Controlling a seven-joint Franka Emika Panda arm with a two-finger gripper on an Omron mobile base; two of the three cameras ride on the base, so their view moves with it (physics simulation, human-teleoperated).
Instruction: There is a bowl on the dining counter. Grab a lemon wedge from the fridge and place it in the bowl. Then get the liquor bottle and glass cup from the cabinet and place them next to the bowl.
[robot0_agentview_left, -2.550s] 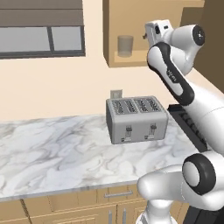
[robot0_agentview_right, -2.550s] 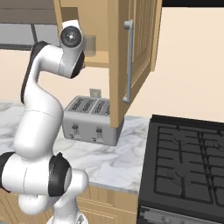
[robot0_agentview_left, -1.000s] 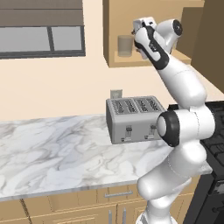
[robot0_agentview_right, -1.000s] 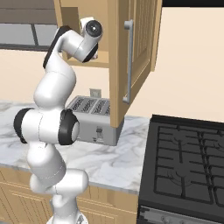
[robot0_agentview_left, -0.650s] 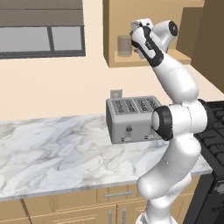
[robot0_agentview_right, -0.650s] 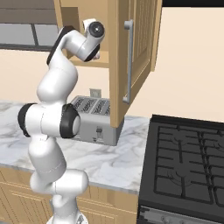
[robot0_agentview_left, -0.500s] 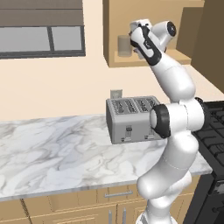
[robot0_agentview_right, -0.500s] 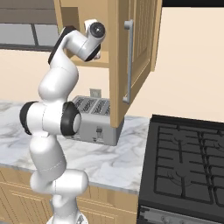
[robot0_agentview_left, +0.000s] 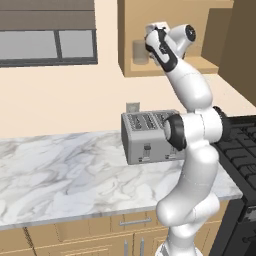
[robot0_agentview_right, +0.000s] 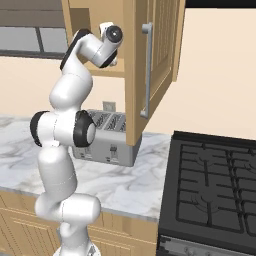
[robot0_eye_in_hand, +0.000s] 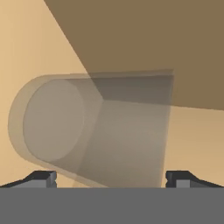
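Translucent grey, the glass cup stood on the shelf of the light tan wall cabinet, and in the hand view it lay sideways only because the hand was rolled to reach in from the front. The gripper was spread wide, one dark fingertip toward each end of the tumbler and neither touching it, which did not suit a side grasp on a straight-walled glass. From the left base view the cup sat just beyond the hand. Below on the marbled counter stood a silver toaster; the raised approach probably kept the arm off it.
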